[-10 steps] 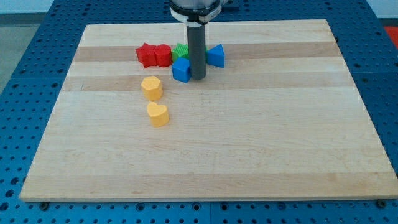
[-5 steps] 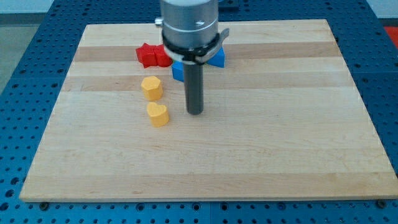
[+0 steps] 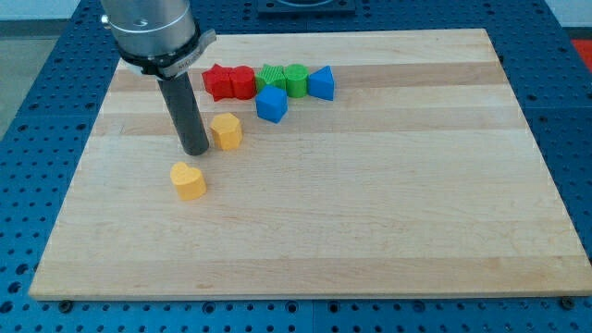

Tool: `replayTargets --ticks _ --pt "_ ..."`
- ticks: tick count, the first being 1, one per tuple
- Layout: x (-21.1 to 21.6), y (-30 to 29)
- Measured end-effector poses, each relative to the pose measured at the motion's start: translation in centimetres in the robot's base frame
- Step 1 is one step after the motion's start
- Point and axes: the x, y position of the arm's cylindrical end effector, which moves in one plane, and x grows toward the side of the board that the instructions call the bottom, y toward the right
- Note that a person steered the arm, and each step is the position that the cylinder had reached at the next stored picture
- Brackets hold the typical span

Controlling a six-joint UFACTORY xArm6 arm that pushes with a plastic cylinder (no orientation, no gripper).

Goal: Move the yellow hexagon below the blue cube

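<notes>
The yellow hexagon (image 3: 227,130) sits on the wooden board, left of and slightly below the blue cube (image 3: 271,104). My tip (image 3: 195,151) rests on the board just left of the yellow hexagon, close to it or touching it. A yellow heart-shaped block (image 3: 189,179) lies just below my tip.
A row of blocks lies near the view's top: two red blocks (image 3: 228,81), two green blocks (image 3: 283,78) and a blue triangular block (image 3: 321,83). The wooden board (image 3: 388,203) sits on a blue perforated table.
My tip has swung from beside the blue cube down and then left, ending left of the yellow hexagon. The yellow heart has been pushed left and slightly down.
</notes>
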Motion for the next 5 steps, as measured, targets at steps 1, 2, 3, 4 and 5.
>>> replayTargets --ticks 1,2,3,4,5 --pt "-0.8 -0.2" --pt "-1.0 0.7" --pt "-1.0 3.5" --pt "-1.0 5.8" --pt "-0.8 4.9"
